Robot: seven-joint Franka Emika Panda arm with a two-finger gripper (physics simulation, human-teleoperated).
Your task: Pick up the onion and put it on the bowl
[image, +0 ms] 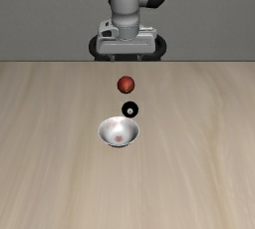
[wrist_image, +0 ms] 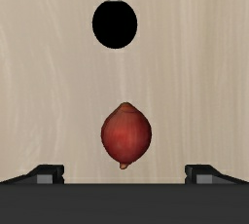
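Wrist view | onion centred before gripper, not touching | gripper spread wide

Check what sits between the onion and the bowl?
A small black round object lies between the onion and the bowl. The exterior view shows it.

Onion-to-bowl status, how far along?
Nothing done yet: the onion lies on the table, apart from the bowl. In hand: the gripper hangs open above the onion, touching nothing. Left: descend, grasp, lift, carry past the black disc and set it on the bowl.
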